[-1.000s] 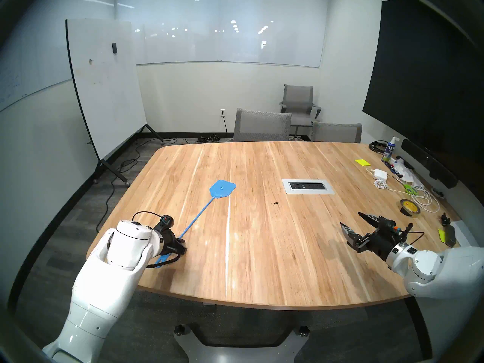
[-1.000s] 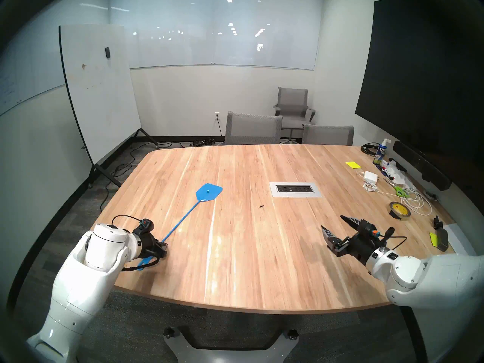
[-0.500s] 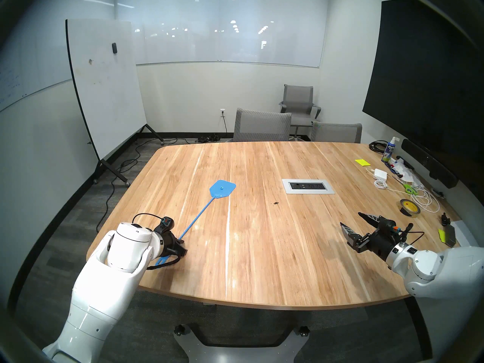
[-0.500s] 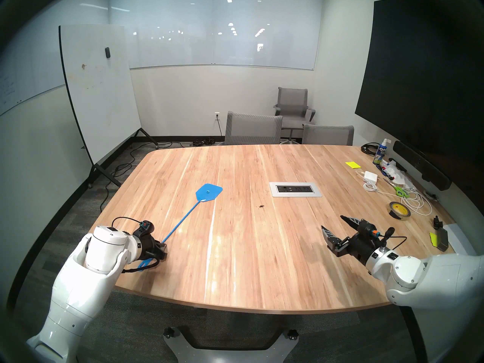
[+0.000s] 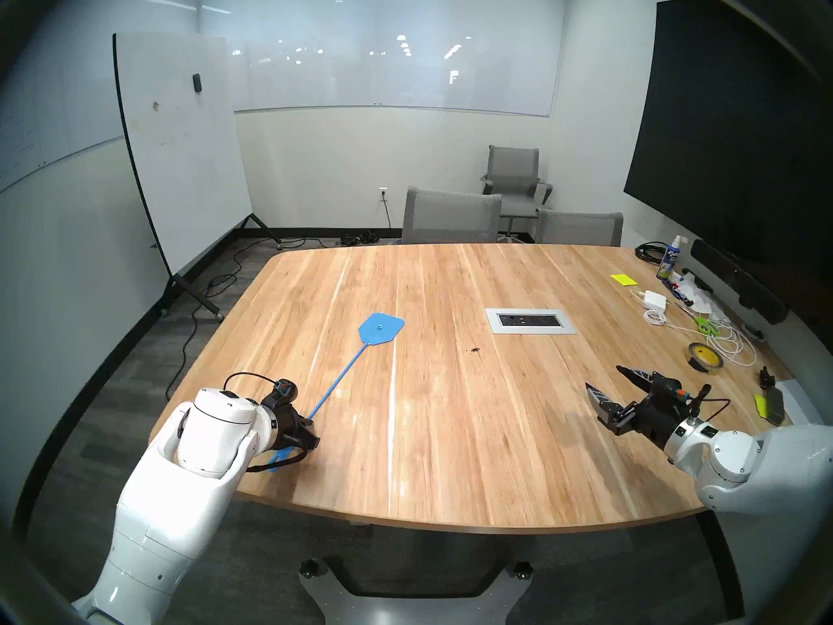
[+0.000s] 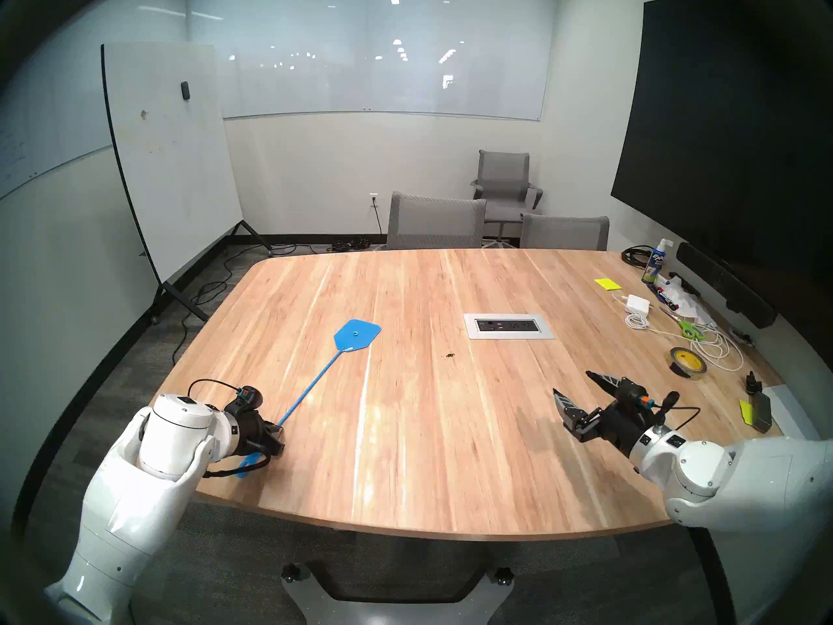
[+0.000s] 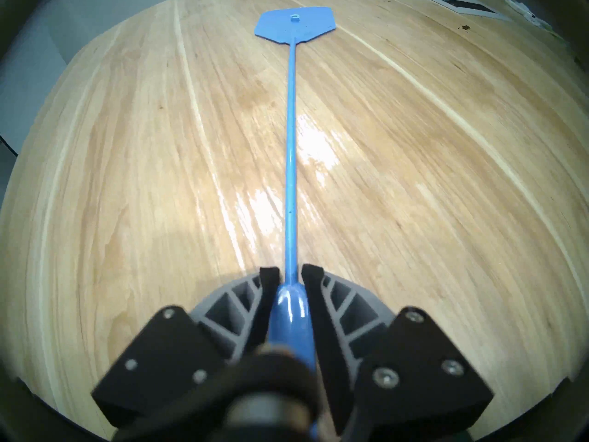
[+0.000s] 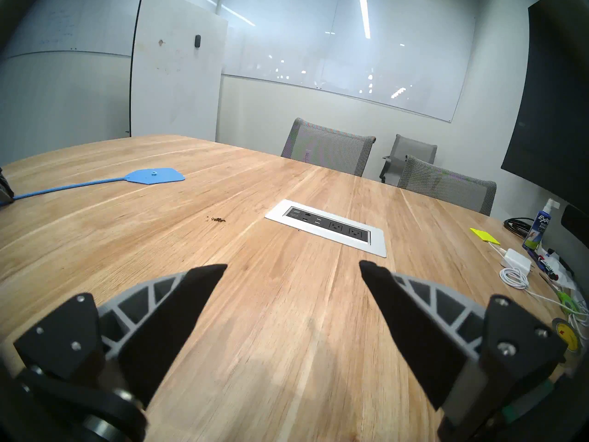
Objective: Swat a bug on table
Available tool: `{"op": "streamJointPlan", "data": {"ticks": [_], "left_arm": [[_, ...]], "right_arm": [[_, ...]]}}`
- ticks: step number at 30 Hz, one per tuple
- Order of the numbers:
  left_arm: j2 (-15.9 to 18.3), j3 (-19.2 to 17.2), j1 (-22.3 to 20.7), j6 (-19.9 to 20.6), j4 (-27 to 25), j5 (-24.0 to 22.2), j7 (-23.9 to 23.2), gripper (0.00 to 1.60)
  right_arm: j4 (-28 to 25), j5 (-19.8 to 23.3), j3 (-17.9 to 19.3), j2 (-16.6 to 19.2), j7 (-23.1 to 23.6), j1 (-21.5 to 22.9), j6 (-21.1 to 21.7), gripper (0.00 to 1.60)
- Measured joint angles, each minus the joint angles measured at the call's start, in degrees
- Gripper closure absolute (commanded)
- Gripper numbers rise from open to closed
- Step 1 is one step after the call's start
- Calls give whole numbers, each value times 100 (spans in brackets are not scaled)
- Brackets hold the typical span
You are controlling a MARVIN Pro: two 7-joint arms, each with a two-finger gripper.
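While my left gripper [image 7: 289, 280] pinches the blue swatter [image 7: 291, 138] by the thick end of its handle, the fingers [image 7: 269, 280] sit on either side of the shaft near the table's [image 5: 450, 430] left front edge. The swatter's flat head [image 5: 381, 328] lies well ahead of that gripper. The bug [image 5: 474, 350] rests on the wood to the right of the swatter head, well apart from it, just in front of the silver outlet panel [image 5: 530, 321]. My right gripper [image 8: 293, 269] hovers above the table's right side with its jaws spread wide and empty; the bug lies ahead and to its left. In the head views my left wrist hides only part of the handle. The bug is too small to show any detail.
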Motion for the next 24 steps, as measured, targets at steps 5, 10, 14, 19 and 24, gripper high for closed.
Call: {"op": "streamJointPlan", "data": {"ticks": [5,10,14,19,24], "left_arm": [[52,-66,206,54,-200,-46,-65,89],[110,-150,433,80,-385,-89,-127,90],[152,-219,592,81,-499,-114,-164,91],[183,-326,768,57,-603,-154,-198,93],[198,-459,947,9,-690,-212,-232,93]], "right_arm": [[0,0,0,0,0,0,0,0],[0,0,0,0,0,0,0,0],[0,0,0,0,0,0,0,0],[0,0,0,0,0,0,0,0],[0,0,0,0,0,0,0,0]]}}
